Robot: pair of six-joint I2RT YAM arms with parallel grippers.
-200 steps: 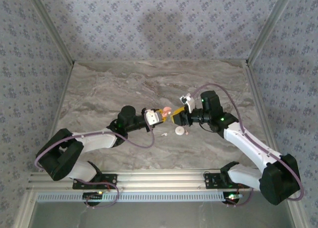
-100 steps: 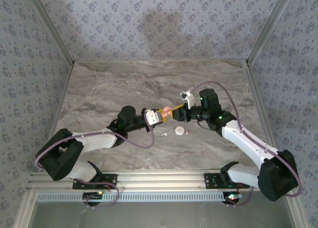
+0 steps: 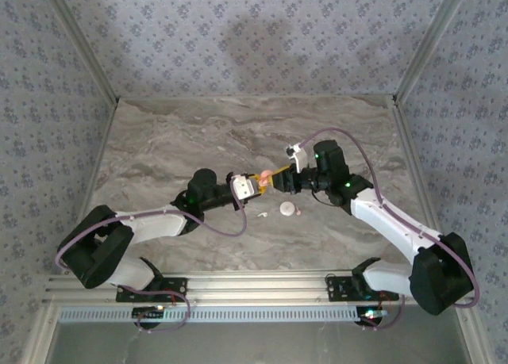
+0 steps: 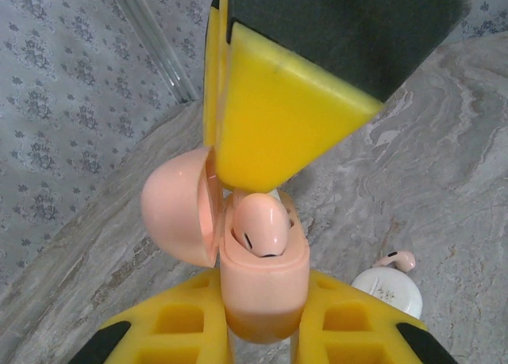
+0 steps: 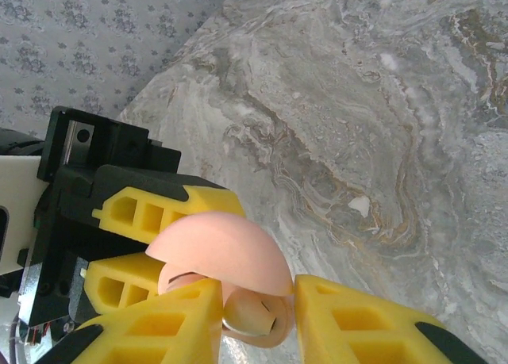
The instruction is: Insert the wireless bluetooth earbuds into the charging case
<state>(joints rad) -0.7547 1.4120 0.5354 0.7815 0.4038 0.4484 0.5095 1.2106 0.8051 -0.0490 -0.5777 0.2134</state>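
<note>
A: Where does the task's thing stand?

B: 1 earbud (image 4: 260, 225) sits nose-up in the open charging case (image 4: 262, 289), apparently not pressed fully home; the left gripper (image 4: 262, 324) has its jaws clenched on the case's lower body, holding it above the middle of the counter (image 3: 175, 142); in the left wrist view the lid (image 4: 176, 213) hangs open toward 9 o'clock.

A: And the other arm?

B: In that same view the right gripper (image 5: 255, 296) comes in from 12 o'clock, 1 yellow jaw directly over the earbud; its own camera shows both jaws flanking the earbud, but whether they pinch it or merely bracket it cannot be told.

A: What could go wrong from here?

B: Most likely a skewed push; if the jaw bears down off-axis, the earbud may jam against the socket rim, or spring out and drop to the counter; a hard press could also twist the case in the left jaws, since they grip only its base; a stray nudge might swing the lid shut onto the jaw.

A: What stays hidden?

B: The socket floor and any 2nd socket lie behind the earbud and the jaw; a 2nd pink earbud (image 4: 397, 260) lies touching or just beside a white disc (image 4: 390, 294) at 5 o'clock of the case in the top view; a tiny white piece (image 3: 261, 213) at 6 o'clock is too small to identify.
</note>
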